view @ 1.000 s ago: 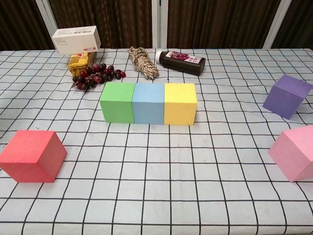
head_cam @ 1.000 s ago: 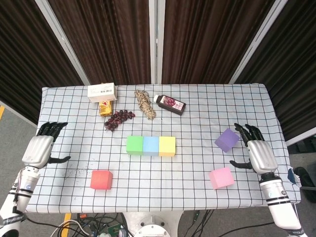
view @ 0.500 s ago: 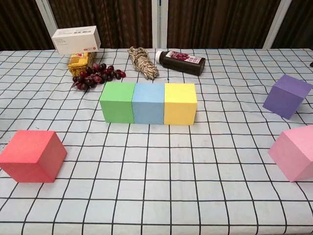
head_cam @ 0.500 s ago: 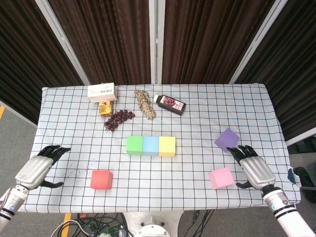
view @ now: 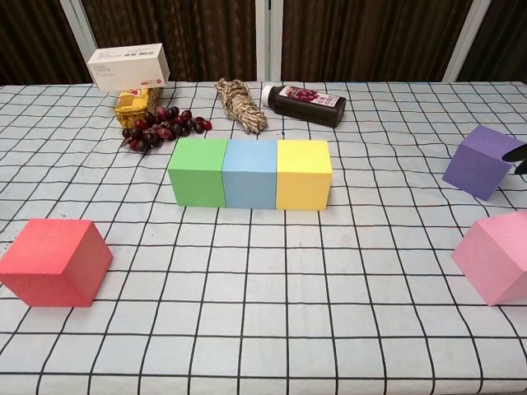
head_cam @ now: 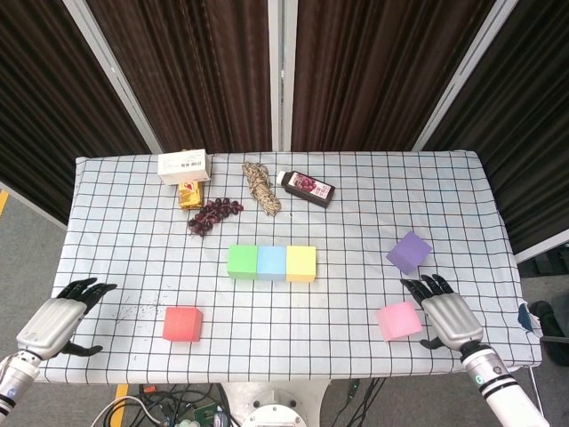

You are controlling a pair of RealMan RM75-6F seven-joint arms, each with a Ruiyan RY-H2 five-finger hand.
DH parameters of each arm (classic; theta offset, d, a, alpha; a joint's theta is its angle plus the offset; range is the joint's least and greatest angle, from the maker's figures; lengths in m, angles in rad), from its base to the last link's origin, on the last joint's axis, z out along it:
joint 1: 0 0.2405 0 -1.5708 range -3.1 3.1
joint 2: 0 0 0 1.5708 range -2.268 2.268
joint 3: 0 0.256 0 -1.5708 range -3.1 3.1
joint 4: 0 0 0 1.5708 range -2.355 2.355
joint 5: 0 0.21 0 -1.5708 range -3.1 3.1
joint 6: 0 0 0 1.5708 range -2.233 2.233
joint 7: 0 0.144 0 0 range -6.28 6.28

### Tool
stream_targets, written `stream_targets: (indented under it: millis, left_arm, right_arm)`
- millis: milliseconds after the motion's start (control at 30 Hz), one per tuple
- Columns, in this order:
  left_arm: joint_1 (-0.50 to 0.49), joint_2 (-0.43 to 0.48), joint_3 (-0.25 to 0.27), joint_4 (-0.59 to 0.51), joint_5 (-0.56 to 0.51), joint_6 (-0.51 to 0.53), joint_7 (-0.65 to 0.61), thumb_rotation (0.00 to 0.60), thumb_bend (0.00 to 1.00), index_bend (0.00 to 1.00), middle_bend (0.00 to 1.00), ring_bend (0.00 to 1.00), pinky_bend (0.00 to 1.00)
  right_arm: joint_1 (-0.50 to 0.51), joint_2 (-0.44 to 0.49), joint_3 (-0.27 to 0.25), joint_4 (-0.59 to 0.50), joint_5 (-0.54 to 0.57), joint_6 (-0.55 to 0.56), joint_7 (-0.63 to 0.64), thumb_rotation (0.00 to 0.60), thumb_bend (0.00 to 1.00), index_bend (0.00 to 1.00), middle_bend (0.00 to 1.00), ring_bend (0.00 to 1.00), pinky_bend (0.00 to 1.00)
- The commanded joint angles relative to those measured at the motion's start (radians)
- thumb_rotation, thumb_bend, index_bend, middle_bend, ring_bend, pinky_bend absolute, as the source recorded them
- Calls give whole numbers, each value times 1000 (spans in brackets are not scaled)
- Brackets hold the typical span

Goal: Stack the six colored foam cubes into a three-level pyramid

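Now both open hands have drawn back toward the near table edge, the right hand [head_cam: 447,318] with spread fingers just beside the pink foam cube [head_cam: 397,320], the left hand [head_cam: 53,320] well left of the red foam cube [head_cam: 181,324], so second-level stacking looks about to begin.

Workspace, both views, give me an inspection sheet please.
Surface: table under a white grid cloth.
Job's things: green cube, blue cube and yellow cube touching in a row; red cube, purple cube and pink cube lie apart, nothing stacked.
Clutter: white box, gold packet, grapes, rope, bottle along the far side.
Hands: left hand and right hand open, holding nothing.
Cables: some below the near edge.
Surroundings: dark curtains.
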Motion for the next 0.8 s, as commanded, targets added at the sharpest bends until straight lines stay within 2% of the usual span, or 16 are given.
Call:
stream_targets:
  millis: [33,167,600,800]
  left_arm:
    - [16,-19,-4,19,-3,16,10,600,0,104,124,39,91]
    - [26,-30,-6,32,-7,19,-1,600,0,104,124,39,91]
    - [36,-39,-18,41,-6,12,-16,600,0,104,124,39,92]
    - [41,-36,-23,43,-6,18,-22,600,0,104,124,39,92]
  right_arm:
    - [5,-41,3,42,-13,14,-17,600,9,0,126,0,0]
    - [13,-81,1,82,-34,6,10,600,19,0,164,0,0]
    - [12,-112,-21,144,-117,30,57,600,66,0,314,6,0]
    - [2,-133,-17,158,-140,70,63,600,87,0,446,87,0]
